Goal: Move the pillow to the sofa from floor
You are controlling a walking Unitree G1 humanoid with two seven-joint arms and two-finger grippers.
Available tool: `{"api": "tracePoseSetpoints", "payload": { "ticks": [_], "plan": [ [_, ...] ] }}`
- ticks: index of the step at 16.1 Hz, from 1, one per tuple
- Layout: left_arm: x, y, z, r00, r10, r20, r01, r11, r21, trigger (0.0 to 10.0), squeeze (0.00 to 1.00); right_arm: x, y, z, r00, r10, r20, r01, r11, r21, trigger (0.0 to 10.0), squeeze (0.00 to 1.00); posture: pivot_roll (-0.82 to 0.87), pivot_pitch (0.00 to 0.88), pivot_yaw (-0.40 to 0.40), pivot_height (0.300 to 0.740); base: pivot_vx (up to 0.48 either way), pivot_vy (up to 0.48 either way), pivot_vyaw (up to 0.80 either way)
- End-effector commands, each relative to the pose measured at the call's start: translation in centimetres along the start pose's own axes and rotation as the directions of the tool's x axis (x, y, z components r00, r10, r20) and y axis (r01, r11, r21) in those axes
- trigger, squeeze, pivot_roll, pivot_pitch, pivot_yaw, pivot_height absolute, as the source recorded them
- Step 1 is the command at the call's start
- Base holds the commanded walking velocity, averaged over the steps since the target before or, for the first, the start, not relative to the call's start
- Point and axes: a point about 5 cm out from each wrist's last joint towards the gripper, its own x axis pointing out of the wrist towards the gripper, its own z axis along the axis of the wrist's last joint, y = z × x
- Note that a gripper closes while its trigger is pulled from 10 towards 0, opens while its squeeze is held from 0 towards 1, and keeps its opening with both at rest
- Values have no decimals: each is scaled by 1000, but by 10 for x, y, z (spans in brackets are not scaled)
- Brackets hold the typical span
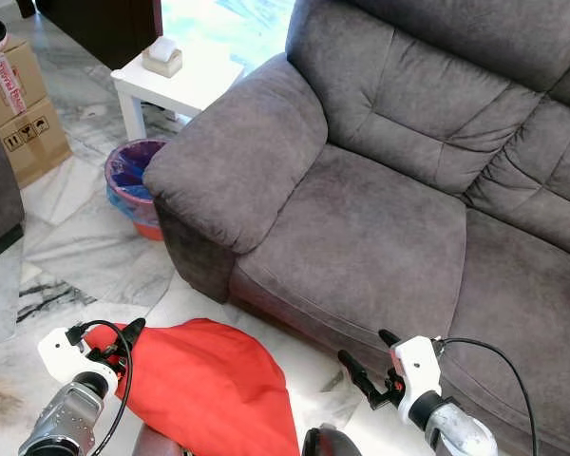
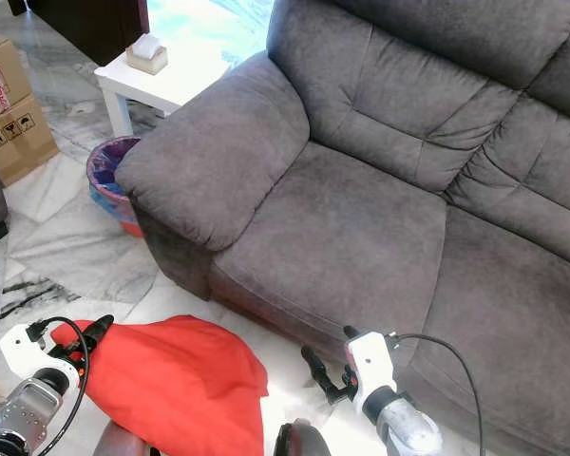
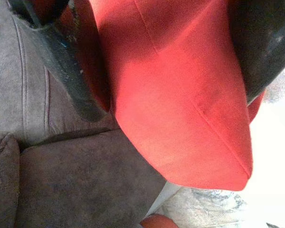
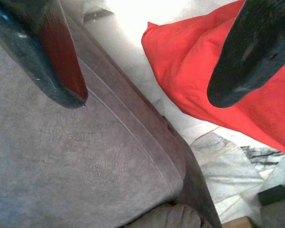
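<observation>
Gripping red pillow [image 1: 204, 385], left gripper [image 1: 114, 339]; right gripper [image 1: 366, 366] apart.

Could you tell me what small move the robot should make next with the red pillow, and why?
Probably lift the left claw and carry the red pillow up toward the grey sofa seat. Its fingers appear closed on the pillow's corner, the pillow hangs low by the sofa front, and the right claw is open, holding nothing.

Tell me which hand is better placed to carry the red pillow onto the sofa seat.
Left, probably. The left hand is closed on the red pillow's corner. The right hand hangs open and empty in front of the sofa, apart from the pillow.
</observation>
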Motion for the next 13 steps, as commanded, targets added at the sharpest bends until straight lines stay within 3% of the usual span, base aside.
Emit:
{"api": "tracePoseSetpoints", "payload": {
  "ticks": [1, 5, 13],
  "plan": [
    [-5, 6, -20, 996, 29, -88, -29, 1000, 7, 0, 0, -6, -1, -8, 999, -12, -36, 12, 1000, 6, 10000, 0, 14, 265, -218, 638, 0, 0, 0],
    [-7, 9, -25, 989, 64, -136, -55, 996, 75, 0, 0, -2, 2, -7, 999, -4, -38, 5, 1000, 7, 10000, 0, 27, 267, -214, 638, 0, 0, 0],
    [-7, 7, -34, 977, 82, -198, -62, 992, 106, 0, 0, 3, 4, -6, 999, -5, -38, 5, 1000, 11, 10000, 0, 41, 255, -202, 638, 0, 0, 0]
  ]
}}
